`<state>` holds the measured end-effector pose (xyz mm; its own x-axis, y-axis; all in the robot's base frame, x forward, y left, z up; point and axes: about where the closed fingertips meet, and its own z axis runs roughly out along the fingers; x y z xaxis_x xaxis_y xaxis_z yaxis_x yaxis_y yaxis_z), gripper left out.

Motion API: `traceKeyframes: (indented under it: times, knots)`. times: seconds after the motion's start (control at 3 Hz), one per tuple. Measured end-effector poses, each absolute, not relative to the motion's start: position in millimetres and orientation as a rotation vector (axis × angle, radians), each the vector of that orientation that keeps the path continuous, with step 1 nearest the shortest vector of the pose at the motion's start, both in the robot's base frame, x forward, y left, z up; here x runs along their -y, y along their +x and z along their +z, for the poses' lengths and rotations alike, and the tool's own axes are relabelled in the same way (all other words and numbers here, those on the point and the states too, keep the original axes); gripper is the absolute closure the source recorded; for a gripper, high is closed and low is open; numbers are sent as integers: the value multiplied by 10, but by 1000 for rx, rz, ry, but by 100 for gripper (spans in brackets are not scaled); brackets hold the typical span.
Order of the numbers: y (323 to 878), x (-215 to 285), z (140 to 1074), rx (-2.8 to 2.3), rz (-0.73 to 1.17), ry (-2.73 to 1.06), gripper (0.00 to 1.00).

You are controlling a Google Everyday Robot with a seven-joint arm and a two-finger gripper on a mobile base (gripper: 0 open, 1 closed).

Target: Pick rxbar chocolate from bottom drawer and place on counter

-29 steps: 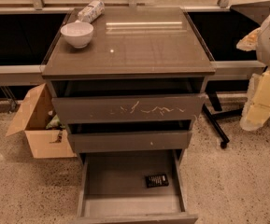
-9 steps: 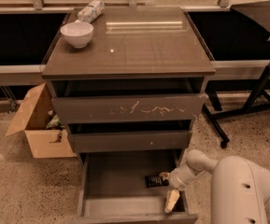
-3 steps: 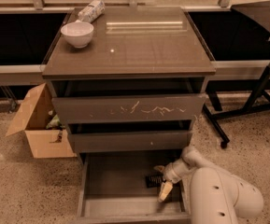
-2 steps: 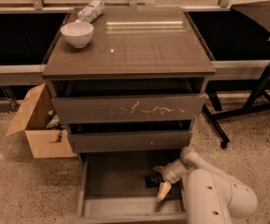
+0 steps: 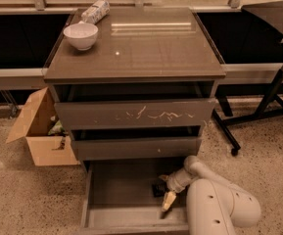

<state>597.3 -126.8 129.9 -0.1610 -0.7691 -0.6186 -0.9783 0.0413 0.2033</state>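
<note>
Counter [image 5: 146,48] has bowl [image 5: 81,35] and packet [image 5: 95,11] at its back-left corner; the right side looks free. Bottom drawer [image 5: 119,187] is out, with rxbar chocolate [image 5: 156,189] by its right wall. Gripper [image 5: 166,192] is at the bar; it's open, holding nothing yet. You should centre on it, then rise clear of the 2 fronts above.

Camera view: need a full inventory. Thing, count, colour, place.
counter: 1, glossy grey-brown, top of the cabinet
bowl: 1, white, counter's back left
packet: 1, white-grey, lying behind the bowl
scratched drawer: 1, grey-brown, top, partly open
middle drawer: 1, grey-brown, slightly open
bottom drawer: 1, grey-brown, pulled open
rxbar chocolate: 1, black, in the bottom drawer, right side
cardboard box: 1, tan, on the floor left of the cabinet
stand: 1, black, right of the cabinet
arm: 1, white, lower right
gripper: 1, pale, inside the bottom drawer beside the rxbar chocolate
</note>
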Motion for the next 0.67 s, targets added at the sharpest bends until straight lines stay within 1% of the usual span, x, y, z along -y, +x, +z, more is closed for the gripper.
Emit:
traceKeyframes:
  times: [0.33, 0.67]
  knots:
    - [5989, 1272, 1166, -2001, 805, -1789, 18]
    - [5986, 1286, 1101, -2010, 765, -1810, 43]
